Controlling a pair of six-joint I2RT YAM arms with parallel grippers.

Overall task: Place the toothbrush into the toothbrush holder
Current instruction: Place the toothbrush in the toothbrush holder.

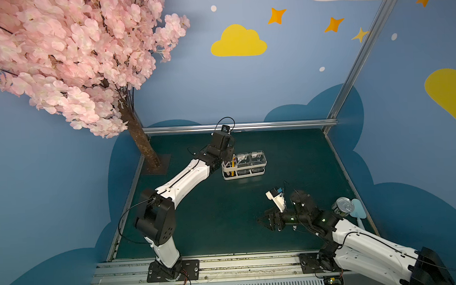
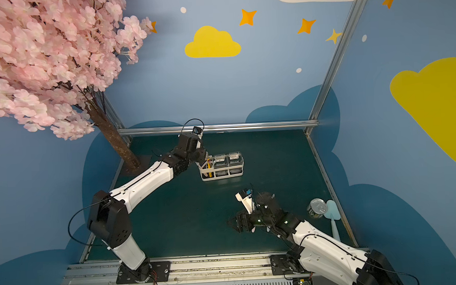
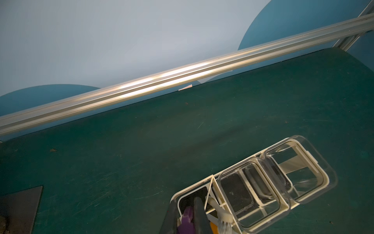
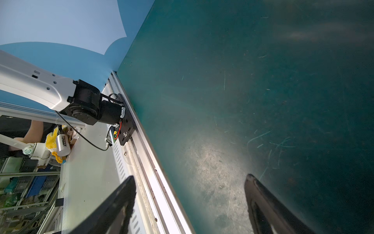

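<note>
Far from the toothbrush holder (image 1: 243, 166), a silver canister (image 4: 63, 144) bears hardly legible lettering.

The table (image 1: 211, 208) is dark green, streaked with pale scratches. The toothbrush holder (image 1: 250, 176) is white wire with clear cups (image 1: 250, 160); the toothbrush (image 1: 232, 170) is purple. The wall (image 1: 245, 94) is blue with yellow clouds (image 1: 239, 42) and orange stars (image 1: 276, 16); the tree (image 1: 56, 50) blossoms pink on a brown trunk (image 1: 141, 142). The can (image 1: 344, 205) has a silver top

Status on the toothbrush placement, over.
Left gripper shut on toothbrush, standing in toothbrush holder slot. Right gripper open, empty. Can, spatula well aside.
</note>
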